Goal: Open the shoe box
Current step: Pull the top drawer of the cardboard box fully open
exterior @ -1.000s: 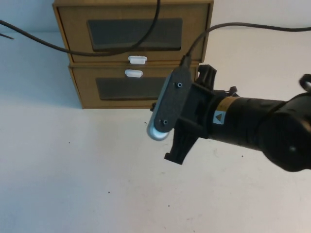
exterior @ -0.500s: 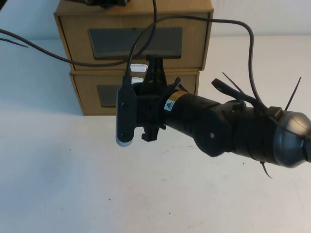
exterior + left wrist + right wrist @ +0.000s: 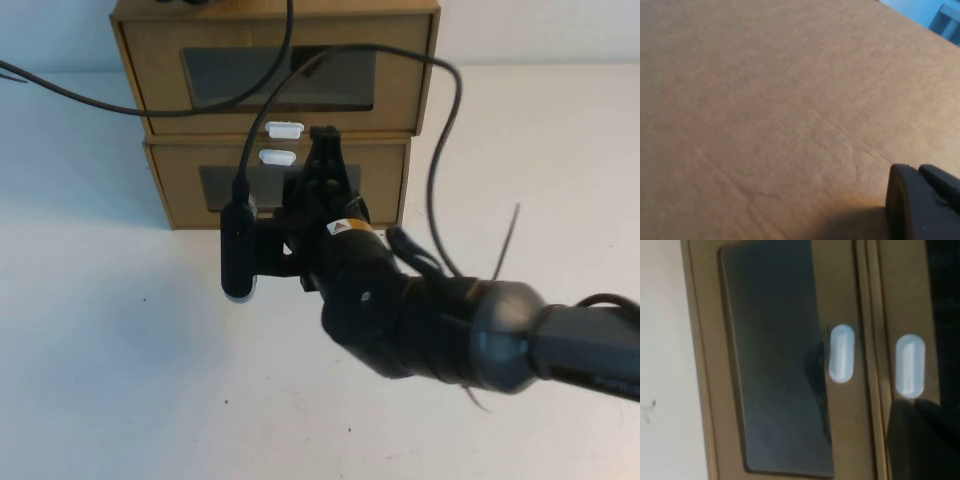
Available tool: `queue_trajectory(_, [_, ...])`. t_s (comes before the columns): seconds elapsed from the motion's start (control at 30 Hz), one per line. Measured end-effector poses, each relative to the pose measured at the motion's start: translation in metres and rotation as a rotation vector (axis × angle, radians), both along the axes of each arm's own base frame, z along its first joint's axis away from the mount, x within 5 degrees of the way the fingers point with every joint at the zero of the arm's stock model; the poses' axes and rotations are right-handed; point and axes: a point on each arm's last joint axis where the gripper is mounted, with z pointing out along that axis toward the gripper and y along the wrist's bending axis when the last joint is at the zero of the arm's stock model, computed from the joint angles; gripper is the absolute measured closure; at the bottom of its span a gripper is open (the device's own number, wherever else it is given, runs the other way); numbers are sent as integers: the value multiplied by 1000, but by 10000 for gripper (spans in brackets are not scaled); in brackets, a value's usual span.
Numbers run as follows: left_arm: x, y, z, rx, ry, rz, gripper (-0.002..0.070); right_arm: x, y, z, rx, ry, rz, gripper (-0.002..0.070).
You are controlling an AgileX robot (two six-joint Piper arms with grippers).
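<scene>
Two brown cardboard shoe boxes are stacked at the back of the table, each with a dark window and a white handle. The upper box [image 3: 400,60] has its handle [image 3: 283,128] at its lower edge. The lower box [image 3: 380,185] has its handle [image 3: 277,157] at its top. My right gripper [image 3: 322,140] is shut and empty, pointing at the box fronts just right of the upper handle [image 3: 910,365]. It is close to the handle, and contact is not visible. The lower handle [image 3: 841,360] lies beside it. My left gripper [image 3: 922,200] sits close over the upper box's plain cardboard top [image 3: 765,100].
The right arm's bulky black body [image 3: 420,310] and its wrist camera [image 3: 238,250] hang over the white table [image 3: 100,350] in front of the boxes. Black cables [image 3: 70,90] cross the upper box front.
The right arm has swung left and toward the boxes, turning its shut gripper to face the box fronts near the white handles. The boxes have not moved.
</scene>
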Motion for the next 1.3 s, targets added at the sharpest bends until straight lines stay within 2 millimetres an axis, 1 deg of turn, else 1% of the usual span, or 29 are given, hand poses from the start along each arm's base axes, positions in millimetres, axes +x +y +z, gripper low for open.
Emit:
queue_trajectory(0.13, [1, -2, -2, -23, 17, -13, 677, 14, 4, -10, -81, -79, -96, 689])
queue_trajectory(0.23, [0, -3, -2, -35, 22, -20, 677, 20, 8, -9, -100, -118, -127, 689])
queue_trajectory(0.4, [-1, -4, -2, -51, 33, -33, 677, 22, 13, -1, -96, -150, -112, 679])
queue_trajectory(0.47, [-1, -4, -2, -54, 35, -37, 677, 25, 13, 0, -96, -154, -99, 652])
queue_trajectory(0.63, [-2, -4, -2, -56, 40, -41, 677, 37, 5, -1, -54, -144, -86, 501])
queue_trajectory(0.73, [-2, -5, -2, -57, 42, -45, 677, 45, -1, -1, -9, -139, -95, 458])
queue_trajectory(0.87, [-2, -5, -2, -57, 40, -46, 677, 51, -4, 0, 27, -141, -75, 444])
queue_trajectory(1.07, [-2, -5, -2, -57, 40, -46, 677, 50, 1, -3, 40, -116, -21, 442])
queue_trajectory(1.3, [-2, -5, -2, -57, 41, -48, 677, 62, 14, -16, 41, -119, -25, 458])
